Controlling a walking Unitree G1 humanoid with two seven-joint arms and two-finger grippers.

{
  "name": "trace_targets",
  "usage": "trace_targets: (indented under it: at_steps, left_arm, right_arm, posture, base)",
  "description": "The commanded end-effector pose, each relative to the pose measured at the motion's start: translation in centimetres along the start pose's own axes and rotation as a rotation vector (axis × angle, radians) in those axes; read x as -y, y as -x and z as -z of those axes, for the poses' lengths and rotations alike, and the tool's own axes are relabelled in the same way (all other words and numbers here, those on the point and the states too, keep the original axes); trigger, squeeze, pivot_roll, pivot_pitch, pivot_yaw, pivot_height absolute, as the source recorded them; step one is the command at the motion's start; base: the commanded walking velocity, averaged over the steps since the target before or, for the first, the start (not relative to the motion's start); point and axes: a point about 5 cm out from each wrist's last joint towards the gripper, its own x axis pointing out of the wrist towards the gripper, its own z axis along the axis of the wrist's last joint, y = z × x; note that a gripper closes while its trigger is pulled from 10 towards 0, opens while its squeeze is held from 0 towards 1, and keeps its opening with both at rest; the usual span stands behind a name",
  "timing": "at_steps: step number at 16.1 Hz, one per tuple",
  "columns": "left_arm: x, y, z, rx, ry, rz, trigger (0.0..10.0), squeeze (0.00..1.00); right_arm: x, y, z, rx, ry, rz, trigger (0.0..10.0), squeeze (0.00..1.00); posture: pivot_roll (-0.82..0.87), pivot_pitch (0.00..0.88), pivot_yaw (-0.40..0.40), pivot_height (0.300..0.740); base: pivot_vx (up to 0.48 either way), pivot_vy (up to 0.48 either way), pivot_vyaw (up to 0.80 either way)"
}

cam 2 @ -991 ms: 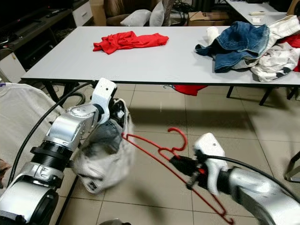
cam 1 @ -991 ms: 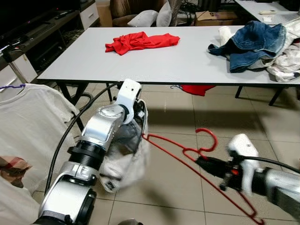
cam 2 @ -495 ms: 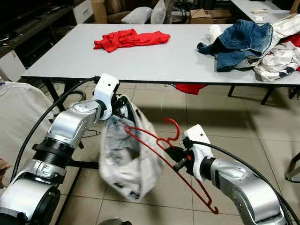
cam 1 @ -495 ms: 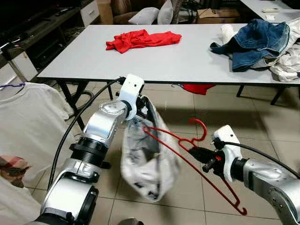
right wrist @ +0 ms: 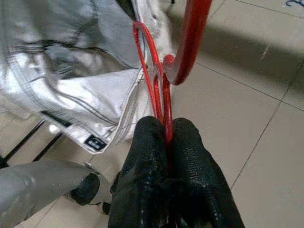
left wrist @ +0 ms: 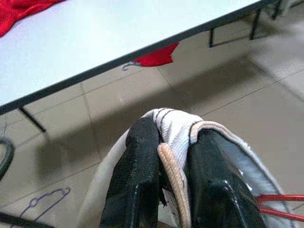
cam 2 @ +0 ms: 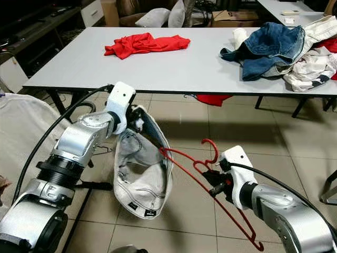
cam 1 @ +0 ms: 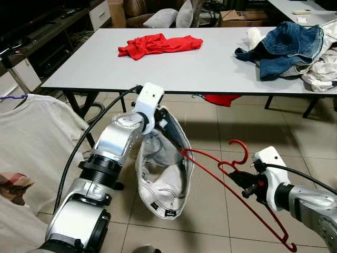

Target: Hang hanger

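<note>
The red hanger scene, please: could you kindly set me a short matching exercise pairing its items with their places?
Things:
1. red hanger
2. pale garment
3. red shirt
4. denim jeans

Places:
A. spread on the table's left part
B. pinched in the left pincer
C. heaped on the table's right part
D. clamped in the right pincer

Pairs: 1-D, 2-B, 3-A, 4-C

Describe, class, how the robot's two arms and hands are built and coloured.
Both arms are silver metal with black ribbed joint rings, a white block at each wrist and a black cable trailing along. The left hand and right hand each have two long black, rough-textured fingers.
</note>
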Motion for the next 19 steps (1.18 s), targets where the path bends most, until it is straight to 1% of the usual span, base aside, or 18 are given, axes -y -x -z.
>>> trace_targets:
  at_steps: [1,2,3,4,5,6,8,9,10,11,12,13,14,15,16,17,18,19]
  left_arm:
    - [1.3,0.4,-1.8,0.057,-0.005,0.085,0.0,0.0]
    - [1.6,0.4,-1.8,0.056,0.005,0.102,0.0,0.0]
    - [1.7,0.5,-1.9,0.058,0.034,0.114,0.0,0.0]
    - [1.8,0.6,-2.1,0.061,0.076,0.133,0.0,0.0]
    - [1.9,0.9,-2.1,0.059,0.086,0.148,0.0,0.0]
    - [1.8,1.0,-2.1,0.059,0.092,0.149,0.0,0.0]
    - [2.3,1.5,-2.3,0.07,0.144,0.211,0.0,0.0]
    - [2.5,1.7,-2.5,0.08,0.156,0.232,0.0,0.0]
    - [3.0,2.1,-2.9,0.089,0.184,0.292,0.0,0.0]
    - [3.5,2.6,-3.0,0.084,0.19,0.356,0.0,0.0]
    - [3.6,2.9,-2.7,0.071,0.156,0.375,0.0,0.0]
    - [3.3,2.9,-2.4,0.062,0.128,0.345,0.0,0.0]
    - [3.1,2.9,-2.7,0.091,0.14,0.329,0.0,0.0]
    - [3.4,3.2,-3.4,0.116,0.152,0.362,0.0,0.0]
    - [3.6,3.5,-3.7,0.121,0.151,0.384,0.0,0.0]
    - [3.9,3.8,-3.9,0.11,0.136,0.419,0.0,0.0]
    - [4.0,4.0,-3.5,0.083,0.111,0.438,0.0,0.0]
    - [4.1,4.0,-2.5,0.03,0.089,0.464,0.0,0.0]
  right_arm:
    - [0.7,-0.9,-0.8,0.086,-0.034,0.06,10.0,0.0]
    - [0.6,-1.4,-1.0,0.109,-0.048,0.056,10.0,0.0]
    - [0.6,-2.0,-1.0,0.131,-0.051,0.064,10.0,0.0]
    - [0.7,-2.8,-1.1,0.169,-0.065,0.08,10.0,0.0]
    - [0.9,-3.3,-1.4,0.219,-0.085,0.111,10.0,0.0]
    - [0.6,-3.6,-1.4,0.242,-0.141,0.084,10.0,0.0]
    - [0.0,-4.8,-0.8,0.218,-0.157,0.07,10.0,0.0]
    - [0.1,-5.1,-0.8,0.226,-0.162,0.083,10.0,0.0]
    - [0.6,-5.7,-0.8,0.264,-0.209,0.119,10.0,0.0]
    - [1.2,-6.1,-1.0,0.303,-0.275,0.154,10.0,0.0]
    - [1.2,-6.3,-1.2,0.338,-0.377,0.118,10.0,0.0]
    - [0.8,-6.5,-1.3,0.344,-0.45,0.049,10.0,0.0]
    - [0.9,-6.9,-0.6,0.289,-0.411,0.066,10.0,0.0]
    - [1.4,-7.1,-0.2,0.291,-0.429,0.114,10.0,0.0]
    - [1.6,-7.2,-0.2,0.308,-0.447,0.133,10.0,0.0]
    - [2.0,-7.3,-0.6,0.359,-0.486,0.142,10.0,0.0]
    - [2.2,-7.2,-1.2,0.409,-0.523,0.135,10.0,0.0]
    - [2.4,-7.0,-2.1,0.481,-0.558,0.133,10.0,0.0]
  posture:
    - [-0.06,0.0,0.08,0.74]
    - [-0.05,0.0,0.081,0.74]
    - [-0.05,0.0,0.082,0.74]
    - [-0.05,0.0,0.079,0.74]
    - [-0.05,0.0,0.079,0.74]
    - [-0.04,0.0,0.077,0.74]
    - [-0.03,0.0,0.082,0.74]
    - [-0.03,0.0,0.086,0.74]
    - [-0.03,0.0,0.089,0.74]
    - [-0.03,0.0,0.089,0.74]
    - [-0.02,0.0,0.097,0.74]
    - [-0.02,0.0,0.106,0.74]
    - [-0.02,0.0,0.109,0.74]
    - [-0.01,0.0,0.109,0.74]
    - [-0.01,0.0,0.109,0.74]
    - [-0.01,0.0,0.109,0.74]
    - [-0.01,0.0,0.109,0.74]
    - [-0.01,0.0,0.109,0.74]
  base:
    - [0.0,0.0,0.0]
    - [0.0,0.0,0.0]
    - [0.0,0.0,0.0]
    - [0.0,0.0,0.0]
    - [0.0,0.0,0.0]
    - [0.0,0.0,0.0]
    - [0.0,0.0,0.0]
    - [0.0,0.0,0.0]
    - [0.0,0.0,0.0]
    - [0.0,0.0,0.0]
    - [0.0,0.0,0.0]
    - [0.0,0.0,0.0]
    - [0.0,0.0,0.0]
    - [0.0,0.0,0.0]
    - [0.0,0.0,0.0]
    - [0.0,0.0,0.0]
    - [0.0,0.0,0.0]
    - [0.0,0.0,0.0]
